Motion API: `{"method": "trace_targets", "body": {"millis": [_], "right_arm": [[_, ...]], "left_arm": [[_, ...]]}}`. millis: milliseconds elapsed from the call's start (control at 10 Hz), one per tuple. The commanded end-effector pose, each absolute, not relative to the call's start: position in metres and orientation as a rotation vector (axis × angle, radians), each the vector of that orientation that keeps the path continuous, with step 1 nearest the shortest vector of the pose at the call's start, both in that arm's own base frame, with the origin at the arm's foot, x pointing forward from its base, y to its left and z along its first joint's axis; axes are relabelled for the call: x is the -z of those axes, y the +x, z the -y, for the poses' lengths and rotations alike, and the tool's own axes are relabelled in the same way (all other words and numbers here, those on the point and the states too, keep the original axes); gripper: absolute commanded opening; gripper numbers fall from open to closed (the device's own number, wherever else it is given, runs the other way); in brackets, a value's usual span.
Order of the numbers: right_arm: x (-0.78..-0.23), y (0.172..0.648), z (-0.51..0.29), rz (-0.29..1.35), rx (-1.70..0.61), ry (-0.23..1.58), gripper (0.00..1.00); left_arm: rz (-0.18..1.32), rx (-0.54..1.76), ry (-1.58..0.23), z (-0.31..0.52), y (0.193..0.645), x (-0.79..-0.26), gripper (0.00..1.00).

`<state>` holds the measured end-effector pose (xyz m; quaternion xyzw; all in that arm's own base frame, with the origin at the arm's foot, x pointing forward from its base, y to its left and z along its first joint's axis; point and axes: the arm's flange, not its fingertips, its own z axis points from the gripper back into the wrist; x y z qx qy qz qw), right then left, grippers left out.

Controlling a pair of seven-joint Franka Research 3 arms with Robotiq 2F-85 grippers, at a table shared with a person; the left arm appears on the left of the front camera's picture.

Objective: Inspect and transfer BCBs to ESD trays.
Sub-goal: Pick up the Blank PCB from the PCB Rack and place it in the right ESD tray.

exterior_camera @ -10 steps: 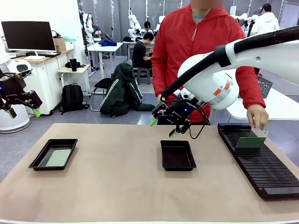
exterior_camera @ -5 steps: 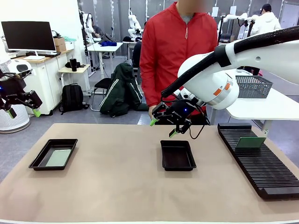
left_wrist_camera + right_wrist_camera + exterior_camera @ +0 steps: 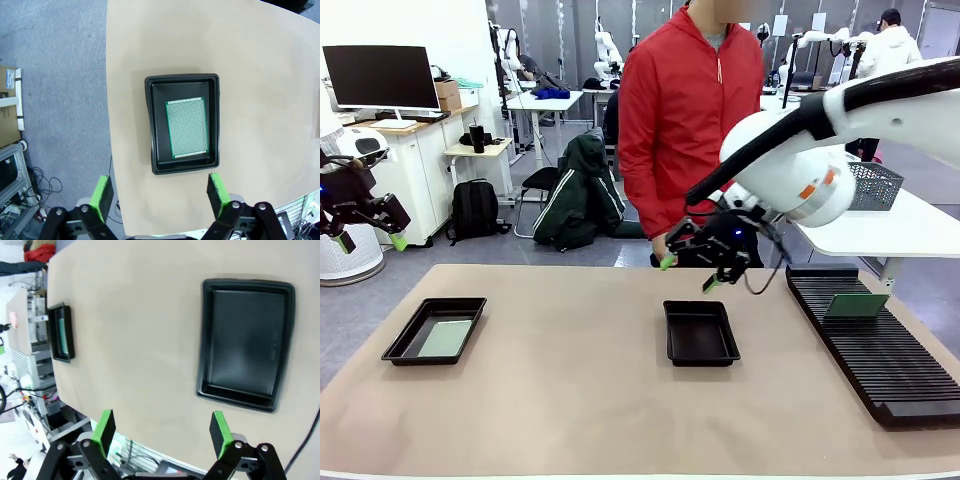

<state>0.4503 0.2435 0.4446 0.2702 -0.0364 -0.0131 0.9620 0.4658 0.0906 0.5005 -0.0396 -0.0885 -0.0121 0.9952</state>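
Right gripper (image 3: 687, 274), jaws wide and empty, hangs tilted above middle tray (image 3: 669, 336)

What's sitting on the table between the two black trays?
Nothing. In the front view, the tan table is bare between the left tray, which holds a board, and the empty middle tray.

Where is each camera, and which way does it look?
Front view: between the arms, facing the person across the table; left tool, right tool show.
Left wrist view: up high, looks down at the filled tray and BCB; own green fingertips show.
Right wrist view: up high, looks down at the empty tray; own fingertips show.
Shared: front and right wrist both see both trays.
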Motion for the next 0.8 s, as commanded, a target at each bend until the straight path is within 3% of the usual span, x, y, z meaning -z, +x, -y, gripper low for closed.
{"method": "trace_targets", "body": {"millis": [0,700], "right_arm": [[-0.472,0.44,-0.198,0.085,-0.069,0.491,1.0],[-0.588,0.451,-0.067,0.119,-0.371,0.234,1.0]], "left_arm": [[0.179,0.024,-0.079,-0.09,0.466,-0.5,1.0],[0.179,0.024,-0.079,-0.09,0.466,-0.5,1.0]]}}
